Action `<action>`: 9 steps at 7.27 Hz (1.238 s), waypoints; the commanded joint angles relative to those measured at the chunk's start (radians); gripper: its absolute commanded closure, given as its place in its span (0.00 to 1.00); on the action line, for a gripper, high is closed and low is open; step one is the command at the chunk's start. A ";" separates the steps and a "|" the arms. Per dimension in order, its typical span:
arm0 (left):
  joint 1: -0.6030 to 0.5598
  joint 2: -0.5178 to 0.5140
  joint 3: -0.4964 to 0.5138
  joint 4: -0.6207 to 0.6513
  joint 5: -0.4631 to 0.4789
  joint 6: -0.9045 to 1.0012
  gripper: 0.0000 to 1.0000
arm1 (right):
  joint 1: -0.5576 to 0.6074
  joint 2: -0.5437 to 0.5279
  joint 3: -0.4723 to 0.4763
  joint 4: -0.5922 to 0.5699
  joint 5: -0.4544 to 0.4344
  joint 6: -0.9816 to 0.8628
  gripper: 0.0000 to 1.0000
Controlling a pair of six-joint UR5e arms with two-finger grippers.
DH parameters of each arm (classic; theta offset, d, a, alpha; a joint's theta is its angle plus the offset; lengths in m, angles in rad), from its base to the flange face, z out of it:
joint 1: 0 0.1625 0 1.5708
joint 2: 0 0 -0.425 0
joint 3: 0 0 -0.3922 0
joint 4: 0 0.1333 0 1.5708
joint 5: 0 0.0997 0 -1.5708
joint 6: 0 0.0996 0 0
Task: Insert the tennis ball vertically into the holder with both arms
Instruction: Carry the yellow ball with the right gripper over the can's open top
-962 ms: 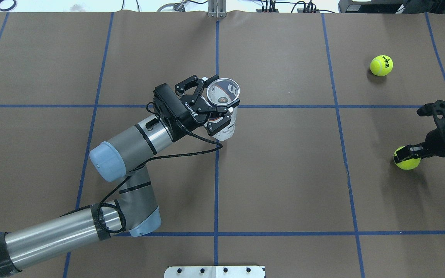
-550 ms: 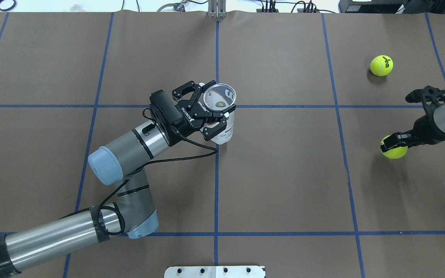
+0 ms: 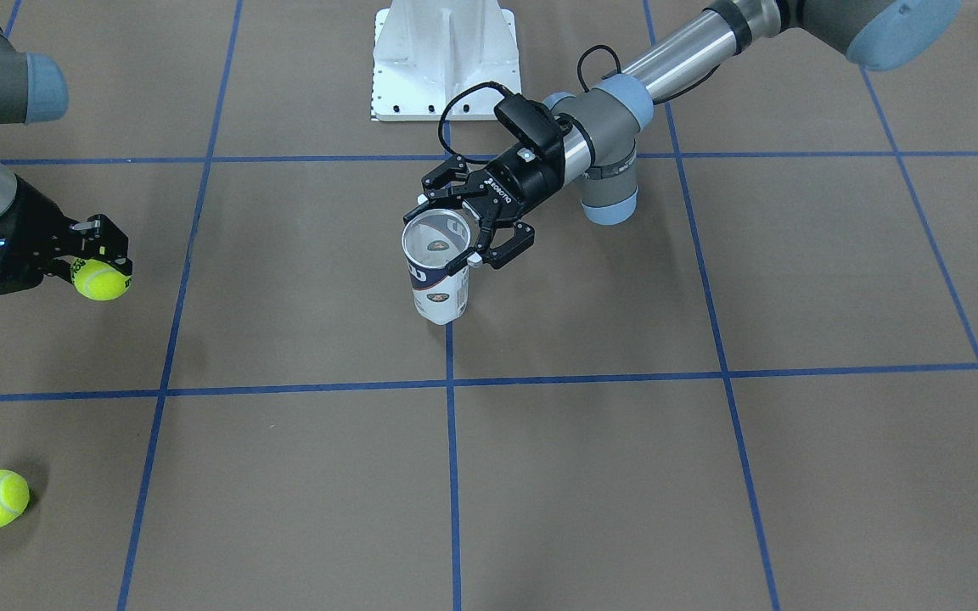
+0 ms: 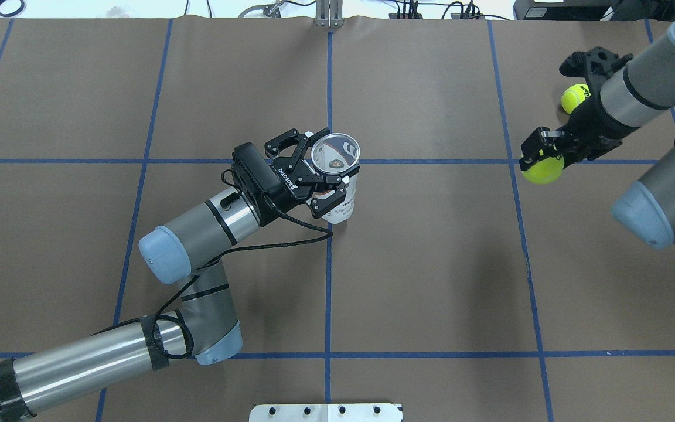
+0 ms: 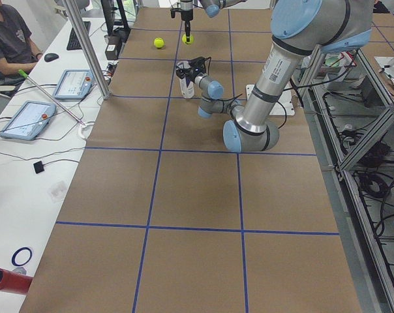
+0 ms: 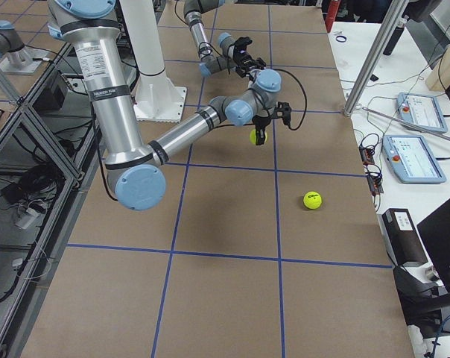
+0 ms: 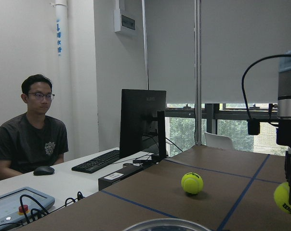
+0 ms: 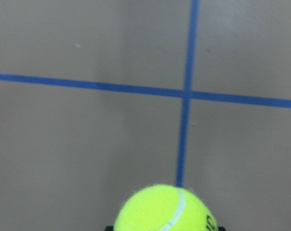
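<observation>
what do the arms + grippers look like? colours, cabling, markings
The left arm and right arm are silver tubes with grey joints and light-blue caps. Each ends in a black two-finger linkage gripper: left gripper, right gripper. The left one carries white ROBOTIQ lettering and a black camera block. A black cable runs along the left arm under black tape bands.

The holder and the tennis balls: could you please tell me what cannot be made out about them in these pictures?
Holder: left wrist view, only its rim shows, cut off by the bottom edge.
Holder's label text: overhead and front views, too small to read.
Held ball: right wrist view, lower part cut off by the bottom edge.
Loose ball: overhead view, partly hidden behind the right arm.
</observation>
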 commanded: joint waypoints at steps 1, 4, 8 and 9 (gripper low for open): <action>0.002 -0.001 0.005 0.000 0.000 0.000 0.18 | -0.008 0.132 0.027 -0.070 0.002 0.174 1.00; 0.005 -0.001 0.005 0.000 0.000 0.000 0.17 | -0.067 0.260 0.032 -0.070 -0.025 0.409 1.00; 0.016 0.002 0.005 0.000 0.000 0.000 0.12 | -0.141 0.347 0.018 -0.070 -0.088 0.509 1.00; 0.016 0.002 0.005 0.000 0.000 0.000 0.12 | -0.161 0.384 -0.002 -0.072 -0.114 0.543 1.00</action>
